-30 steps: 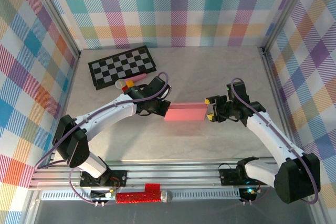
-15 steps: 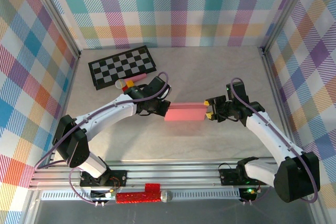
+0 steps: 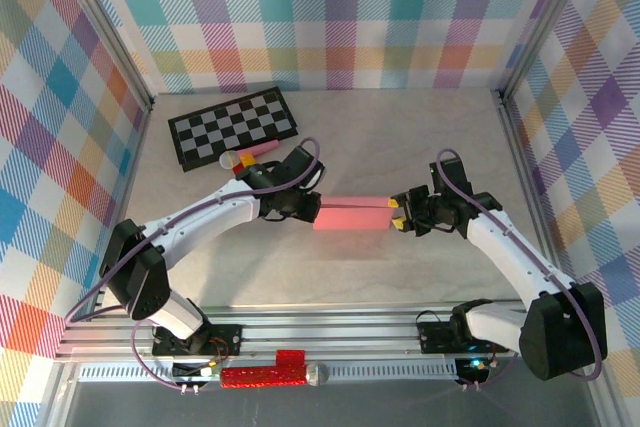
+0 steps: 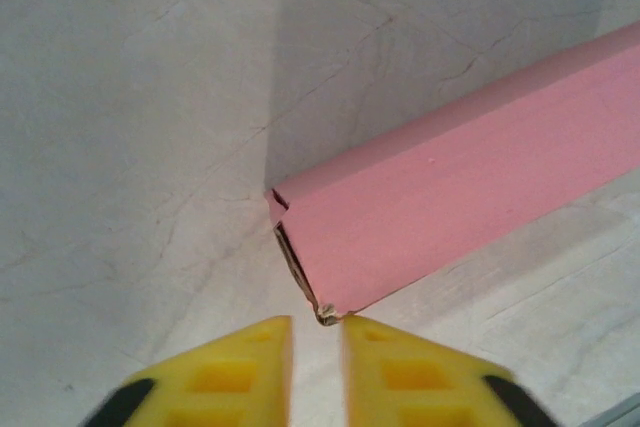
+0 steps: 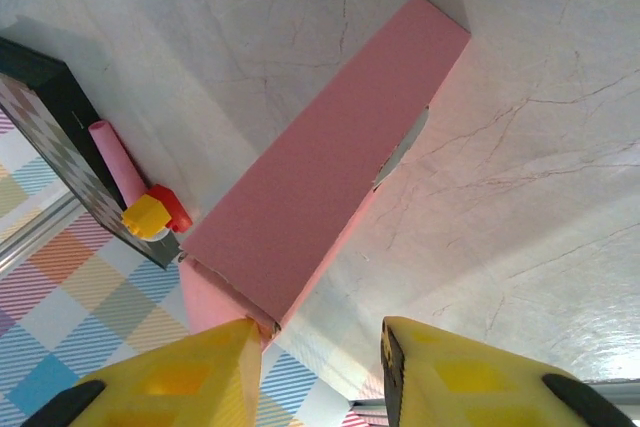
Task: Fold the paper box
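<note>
- Top external view: the paper box, folded into a long salmon-pink bar, lies flat near the middle of the pale marble table, running left to right.
- The left gripper is at the box's left end and the right gripper at its right end, both low over the table.
- A black-and-white checkerboard lies at the far left. A pink cylinder and a yellow block sit at its near edge, well apart from the box.
- Left wrist view: the box's left end shows its open edge, with a worn lower corner.
- That corner sits right at the mouth of the left gripper's yellow fingers. The fingers stand a narrow slot apart, and nothing is pinched between them.
- Right wrist view: the box stretches away from the camera, with the checkerboard, the cylinder, the yellow block and a small red block off to its left.
- The right gripper's yellow fingers are clearly apart.
- The box's near corner meets the tip of the finger on the picture's left side. The other finger is off to the side over bare table, so the box is not clamped.
</note>
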`<action>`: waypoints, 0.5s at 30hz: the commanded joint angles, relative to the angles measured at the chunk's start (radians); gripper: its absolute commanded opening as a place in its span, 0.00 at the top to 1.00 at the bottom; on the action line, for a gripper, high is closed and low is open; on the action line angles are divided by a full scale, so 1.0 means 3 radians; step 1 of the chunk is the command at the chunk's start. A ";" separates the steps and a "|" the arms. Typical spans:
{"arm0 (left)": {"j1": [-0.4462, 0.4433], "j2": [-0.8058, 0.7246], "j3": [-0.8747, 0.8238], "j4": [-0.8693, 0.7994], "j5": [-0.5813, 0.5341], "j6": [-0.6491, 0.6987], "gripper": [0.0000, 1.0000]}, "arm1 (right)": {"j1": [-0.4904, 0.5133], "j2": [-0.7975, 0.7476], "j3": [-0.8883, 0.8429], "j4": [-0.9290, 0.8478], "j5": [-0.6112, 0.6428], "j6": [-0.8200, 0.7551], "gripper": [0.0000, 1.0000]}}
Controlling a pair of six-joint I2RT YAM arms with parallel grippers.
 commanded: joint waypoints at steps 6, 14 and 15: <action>0.0223 -0.0425 0.0164 -0.0161 0.0308 -0.0858 0.58 | -0.0013 0.0156 0.0010 -0.0486 0.0127 -0.0132 0.63; 0.0505 -0.0136 0.0128 0.0036 0.0909 -0.1334 0.62 | -0.0014 0.0227 0.0087 -0.0490 0.0110 -0.0176 0.63; 0.0506 -0.0102 0.0128 0.0050 0.0923 -0.1329 0.62 | -0.0010 0.0238 0.0095 -0.0491 0.0111 -0.0186 0.63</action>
